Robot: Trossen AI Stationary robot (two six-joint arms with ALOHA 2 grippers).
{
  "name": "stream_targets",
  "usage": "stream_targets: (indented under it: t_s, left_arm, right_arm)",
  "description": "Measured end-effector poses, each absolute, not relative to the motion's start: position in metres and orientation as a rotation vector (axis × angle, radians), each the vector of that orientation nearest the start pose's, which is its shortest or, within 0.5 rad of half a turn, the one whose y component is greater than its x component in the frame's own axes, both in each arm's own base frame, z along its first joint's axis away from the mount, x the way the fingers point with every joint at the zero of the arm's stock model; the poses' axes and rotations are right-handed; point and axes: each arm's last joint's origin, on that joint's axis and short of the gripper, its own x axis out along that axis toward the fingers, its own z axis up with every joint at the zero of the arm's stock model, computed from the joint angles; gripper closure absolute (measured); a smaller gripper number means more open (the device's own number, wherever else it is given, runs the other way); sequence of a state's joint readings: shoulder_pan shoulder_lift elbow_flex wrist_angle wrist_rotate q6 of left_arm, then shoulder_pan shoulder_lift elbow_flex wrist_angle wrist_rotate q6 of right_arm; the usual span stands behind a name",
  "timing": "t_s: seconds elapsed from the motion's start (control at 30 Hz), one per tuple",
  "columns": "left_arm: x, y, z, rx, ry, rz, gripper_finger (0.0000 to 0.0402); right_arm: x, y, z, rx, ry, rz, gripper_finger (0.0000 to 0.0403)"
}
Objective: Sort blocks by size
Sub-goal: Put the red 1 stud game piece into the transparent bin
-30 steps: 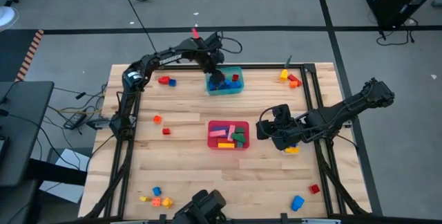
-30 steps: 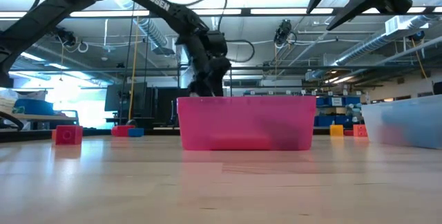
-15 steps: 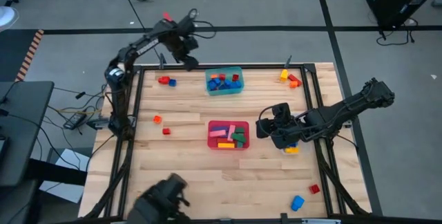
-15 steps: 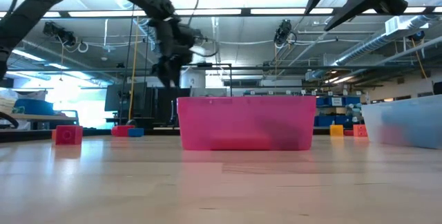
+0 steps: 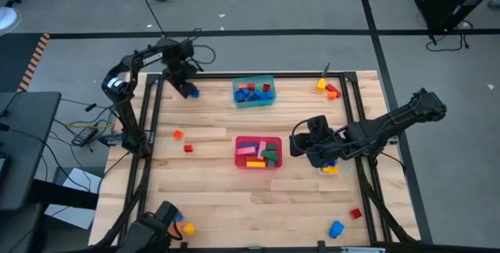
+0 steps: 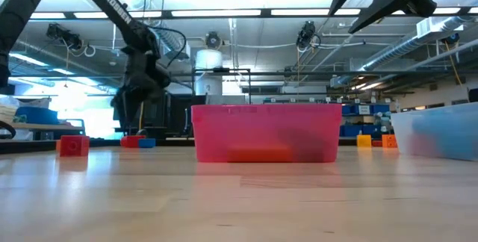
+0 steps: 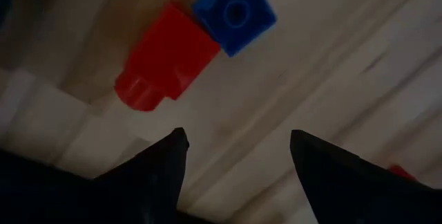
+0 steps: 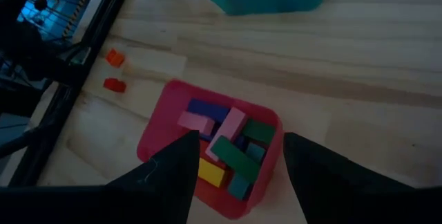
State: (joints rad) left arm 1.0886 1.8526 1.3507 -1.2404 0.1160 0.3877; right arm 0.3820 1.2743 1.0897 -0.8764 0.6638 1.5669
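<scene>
Small coloured blocks lie scattered on the wooden table. A red block [image 7: 166, 61] and a blue block [image 7: 235, 13] lie side by side near the far left corner. My left gripper [image 5: 183, 86] hangs open just above them, pointing down, its fingers [image 7: 173, 156] short of both. My right gripper [image 5: 307, 148] hovers open to the right of the red tub [image 5: 258, 152], slanting down toward it [image 8: 214, 148]; nothing is between its fingers. The red tub holds several longer blocks, and the teal tub [image 5: 254, 92] holds small red and blue ones.
Loose blocks: orange [image 5: 178, 134] and red [image 5: 188, 148] at the left, yellow and orange [image 5: 328, 88] at the far right, yellow [image 5: 330, 169] under my right arm, red [image 5: 355, 214] and blue [image 5: 337, 228] near right. A clear tub [image 6: 441, 134] shows in the low view.
My left gripper has swung from over the teal tub toward the table's left edge along the far side and has come down a little over the red and blue blocks, turning as it went. Its fingers stay apart.
</scene>
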Motion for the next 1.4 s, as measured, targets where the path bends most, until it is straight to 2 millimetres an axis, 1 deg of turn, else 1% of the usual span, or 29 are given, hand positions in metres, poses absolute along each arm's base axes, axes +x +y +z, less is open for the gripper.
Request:
stream_targets:
  t_s: [0.1, 0.17, 0.27, 0.43, 0.57, 0.7, 0.73, 1.07, 1.17, 1.4]
  left_arm:
    - [0.149, 0.279, 0.185, -0.690, 1.584, 0.417, 0.0144]
    - [0.149, 0.281, 0.183, -0.666, 1.578, 0.439, 0.0149]
    - [0.150, 0.281, 0.183, -0.664, 1.577, 0.441, 0.0154]
    - [0.152, 0.287, 0.191, -0.636, 1.554, 0.457, 0.0156]
    - [0.154, 0.292, 0.197, -0.535, 1.574, 0.455, 0.0157]
    - [0.155, 0.295, 0.196, -0.386, 1.586, 0.365, 0.0157]
    - [0.154, 0.295, 0.195, -0.375, 1.590, 0.351, 0.0157]
    - [0.164, 0.297, 0.190, -0.316, 1.546, 0.369, 0.0157]
    - [0.168, 0.297, 0.185, -0.309, 1.553, 0.361, 0.0157]
    - [0.170, 0.299, 0.170, -0.339, 1.599, 0.334, 0.0157]
  right_arm:
    - [0.228, 0.072, 0.291, 0.893, 0.475, -0.857, 0.0180]
    - [0.228, 0.072, 0.291, 0.879, 0.478, -0.854, 0.0180]
    - [0.228, 0.072, 0.291, 0.873, 0.479, -0.853, 0.0180]
    - [0.228, 0.072, 0.291, 0.870, 0.480, -0.852, 0.0180]
    - [0.228, 0.072, 0.291, 0.863, 0.484, -0.850, 0.0180]
    - [0.228, 0.072, 0.291, 0.863, 0.484, -0.849, 0.0180]
    - [0.228, 0.072, 0.291, 0.863, 0.484, -0.849, 0.0180]
    - [0.229, 0.071, 0.291, 0.858, 0.485, -0.851, 0.0180]
    - [0.229, 0.069, 0.291, 0.861, 0.482, -0.859, 0.0180]
    - [0.230, 0.068, 0.291, 0.862, 0.480, -0.864, 0.0180]
